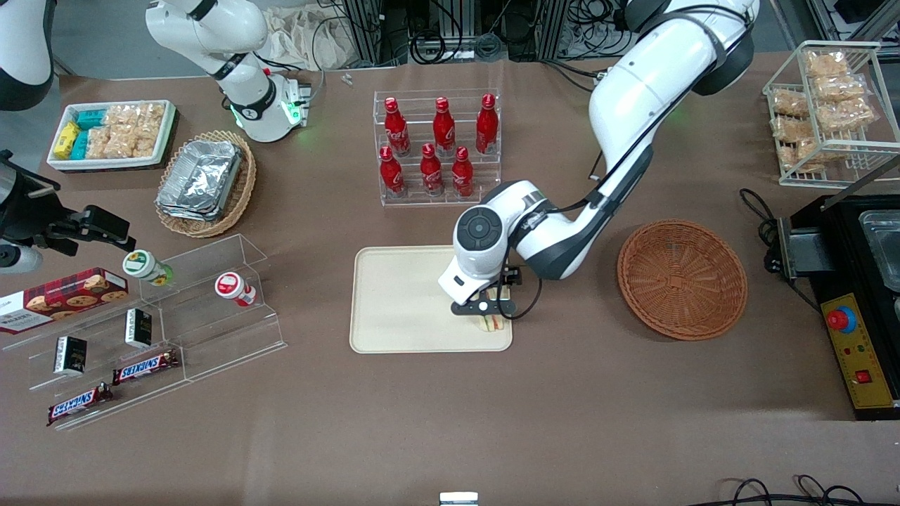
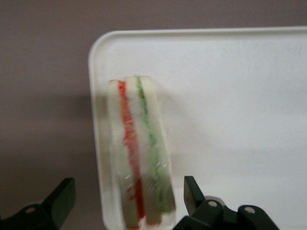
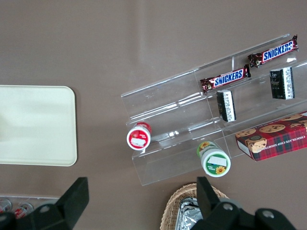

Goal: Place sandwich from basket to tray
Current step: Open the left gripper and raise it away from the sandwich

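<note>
The sandwich, a wrapped wedge of pale bread with red and green filling, rests on the cream tray, at the tray corner nearest the front camera on the basket's side. My left gripper hangs just above it. In the left wrist view the gripper is open, with one dark finger out over the brown table and the other finger over the tray. Both stand apart from the sandwich between them. The reddish-brown wicker basket sits beside the tray with nothing in it.
A clear rack of red bottles stands farther from the front camera than the tray. A tan basket of foil containers and clear stepped shelves with snacks lie toward the parked arm's end. A black machine and a wire snack rack sit near the working arm's end.
</note>
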`<state>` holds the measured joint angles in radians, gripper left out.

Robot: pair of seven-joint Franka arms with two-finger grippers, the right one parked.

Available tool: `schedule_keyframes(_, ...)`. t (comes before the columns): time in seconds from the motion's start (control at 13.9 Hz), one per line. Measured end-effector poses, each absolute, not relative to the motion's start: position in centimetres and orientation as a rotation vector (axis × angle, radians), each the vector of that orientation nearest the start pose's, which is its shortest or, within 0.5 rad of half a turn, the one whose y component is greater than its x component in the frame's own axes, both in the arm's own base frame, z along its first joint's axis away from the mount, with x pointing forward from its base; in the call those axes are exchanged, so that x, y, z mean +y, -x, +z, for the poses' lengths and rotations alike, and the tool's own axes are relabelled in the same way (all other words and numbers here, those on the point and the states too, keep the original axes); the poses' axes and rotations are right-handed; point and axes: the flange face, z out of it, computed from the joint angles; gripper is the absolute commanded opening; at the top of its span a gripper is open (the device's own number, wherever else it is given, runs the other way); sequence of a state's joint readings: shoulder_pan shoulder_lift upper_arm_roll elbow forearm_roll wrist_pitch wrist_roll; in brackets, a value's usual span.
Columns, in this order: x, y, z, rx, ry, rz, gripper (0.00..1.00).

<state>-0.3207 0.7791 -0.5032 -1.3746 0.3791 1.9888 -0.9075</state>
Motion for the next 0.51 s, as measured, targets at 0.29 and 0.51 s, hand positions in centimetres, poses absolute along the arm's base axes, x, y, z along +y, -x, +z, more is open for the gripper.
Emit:
schedule_keyframes(0.29, -38.8, -57.6, 42.9, -0.211, 3.077, 0.09, 1.0)
schedule_keyframes(0.51, -33.2, -56.8, 51.4, -0.179, 3.079, 0.092, 1.0)
